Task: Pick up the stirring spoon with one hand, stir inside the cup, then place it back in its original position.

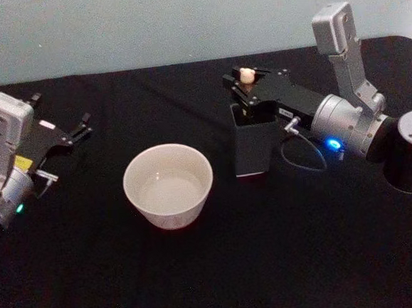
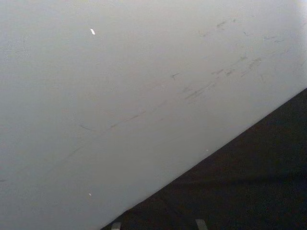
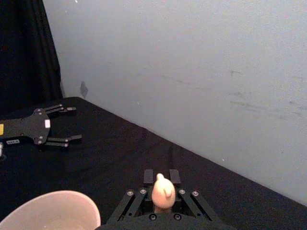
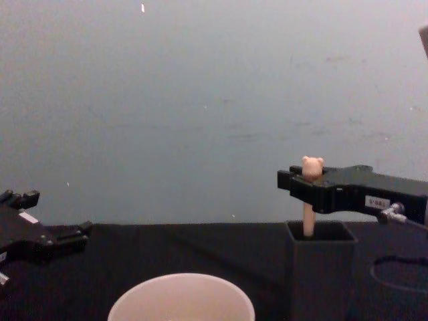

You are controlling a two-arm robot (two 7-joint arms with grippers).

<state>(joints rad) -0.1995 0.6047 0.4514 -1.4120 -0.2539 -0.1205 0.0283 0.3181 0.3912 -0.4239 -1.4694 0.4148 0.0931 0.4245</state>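
Black cloth is spread over the table [image 1: 202, 283], with a pale wall behind. At the right, the right gripper [image 1: 242, 81] is seen reaching in level over the dark square holder [image 1: 254, 146], its jaws drawn in on the spoon [image 4: 309, 200] just under the tiny bear head; the beige handle is clamped between them while the lower part is sunk in the holder. In the right wrist view the bear head [image 3: 163, 190] is framed squarely between the fingers, so the grip looks centred.

The cream cup [image 1: 168, 185] is set to the left of the holder, near but apart. At the far left the left gripper [image 1: 82, 127] is parked over the cloth, jaws spread, nothing held.

By the look of it, the return to the holder is the step in hand. A straight vertical lowering is called for, so the bowl is not snagged on the holder's rim, and the spoon must be let down before the jaws open.
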